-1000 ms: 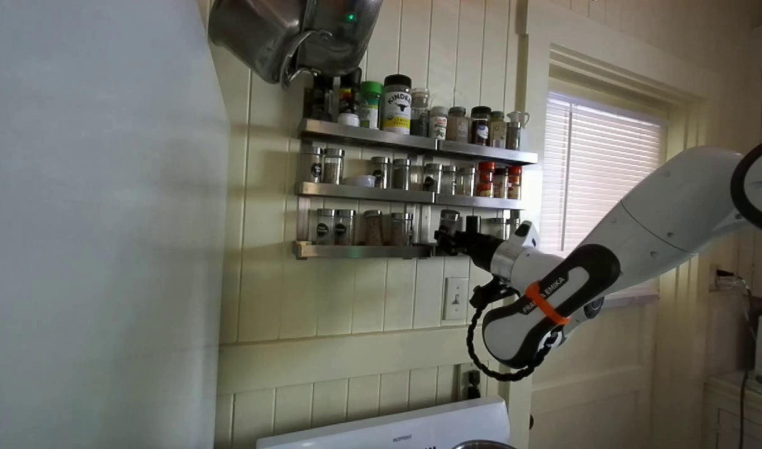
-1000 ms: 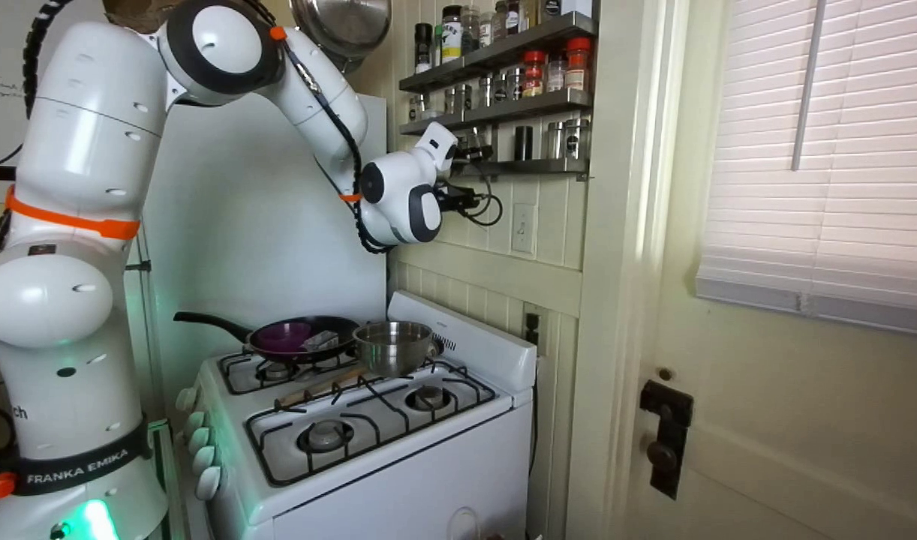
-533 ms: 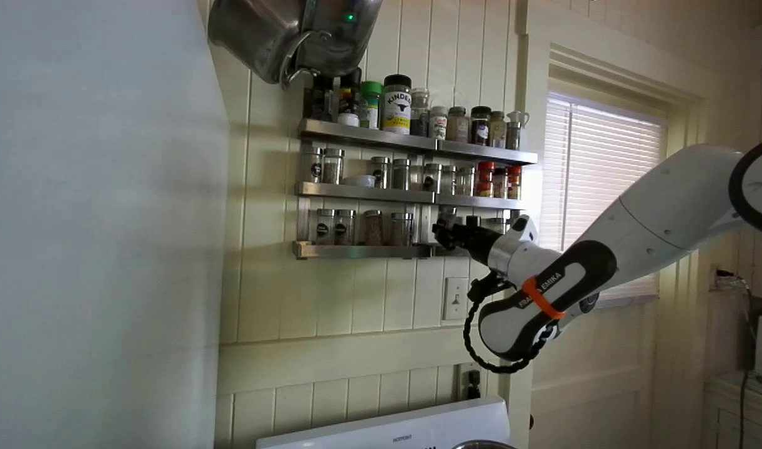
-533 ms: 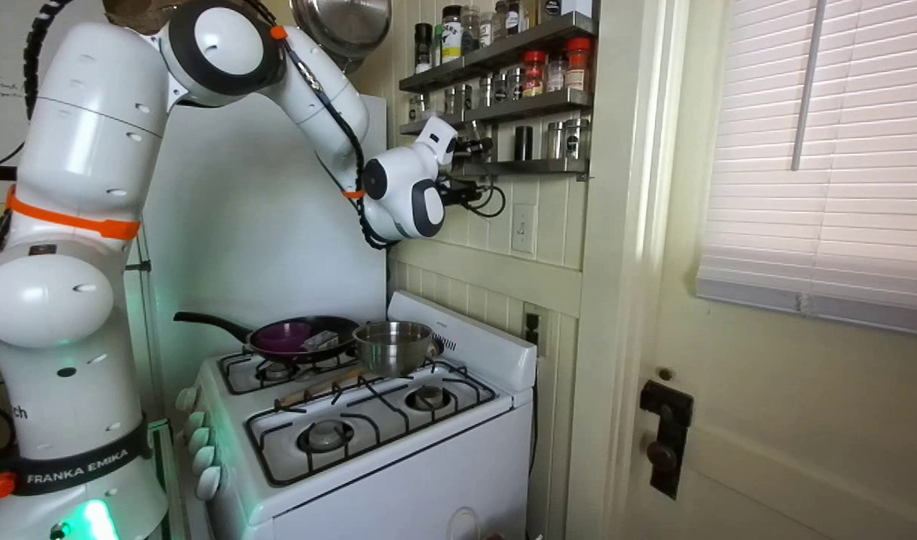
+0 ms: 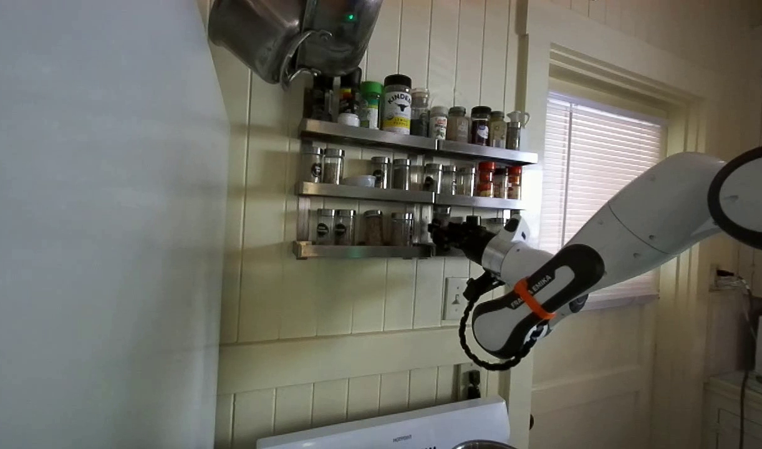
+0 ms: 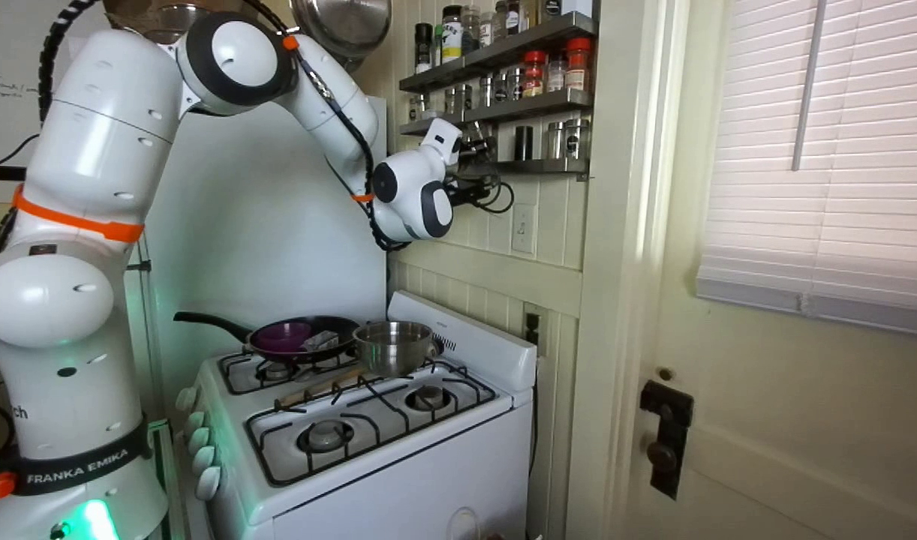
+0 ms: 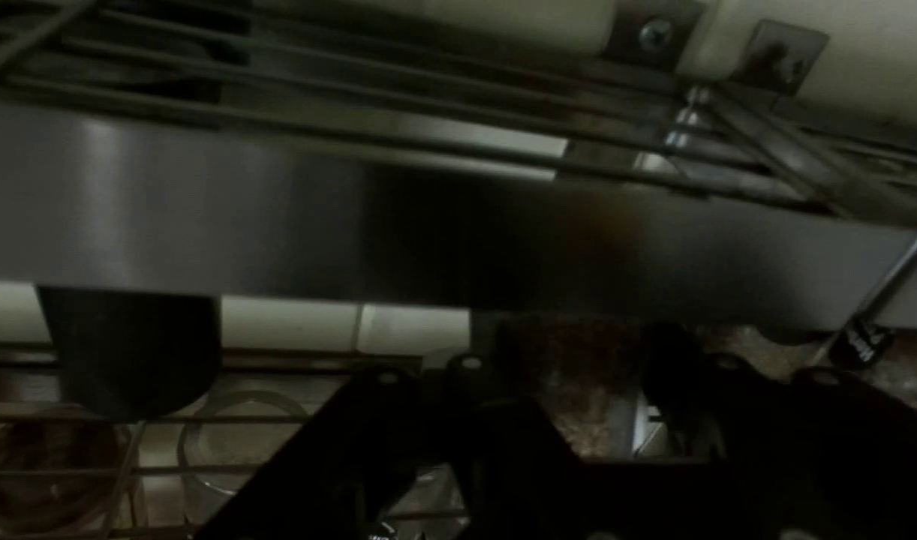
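Both jar and gripper have shifted slightly leftward near mid-frame in an exterior view. The partly parted jaws seem clamped on the jar's sides, presumably for an even hold. Its base is hidden; the lip of the lowest shelf likely keeps the black canister, upper centre, from sliding off.

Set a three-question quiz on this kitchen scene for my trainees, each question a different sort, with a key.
1. True or false: the round purple bowl sits inside the round black frying pan.
2. The tall cylindrical, yellow-and-white-labelled bottle is capped in: a) green b) black c) red
3. Fill in: of the three tiers of grey metal wall shelving, the black jaws are at the ____ one.

Key: 1 true; 2 b; 3 bottom.
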You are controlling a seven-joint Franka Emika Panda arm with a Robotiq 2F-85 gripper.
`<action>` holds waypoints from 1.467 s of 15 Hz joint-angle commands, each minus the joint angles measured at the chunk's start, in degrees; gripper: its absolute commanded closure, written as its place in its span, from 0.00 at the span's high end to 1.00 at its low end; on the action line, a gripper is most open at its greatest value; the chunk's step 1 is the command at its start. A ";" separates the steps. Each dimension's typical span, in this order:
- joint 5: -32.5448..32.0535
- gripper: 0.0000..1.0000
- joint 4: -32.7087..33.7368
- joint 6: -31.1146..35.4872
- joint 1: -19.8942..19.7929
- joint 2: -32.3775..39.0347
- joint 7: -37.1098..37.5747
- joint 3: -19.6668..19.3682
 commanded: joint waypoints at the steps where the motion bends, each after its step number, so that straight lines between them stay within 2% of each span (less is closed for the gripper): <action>1: -1.14 0.23 4.75 0.11 0.13 2.66 -1.35 -0.82; 3: -1.04 0.23 3.50 3.06 -0.10 3.84 -2.39 -1.36; 5: -0.58 0.23 6.77 0.10 0.18 4.37 -2.49 -1.40; 6: -0.05 0.23 3.51 -0.31 0.25 2.47 -1.76 -1.21; 7: -0.03 0.48 3.87 -0.53 0.23 2.58 -1.80 -1.28; 11: -0.03 0.48 3.79 -0.53 0.25 2.58 -1.79 -1.28; 12: -0.03 0.23 3.79 -0.53 0.25 2.58 -1.79 -1.28; 22: -0.45 0.23 2.74 1.01 0.34 3.68 -2.94 -1.60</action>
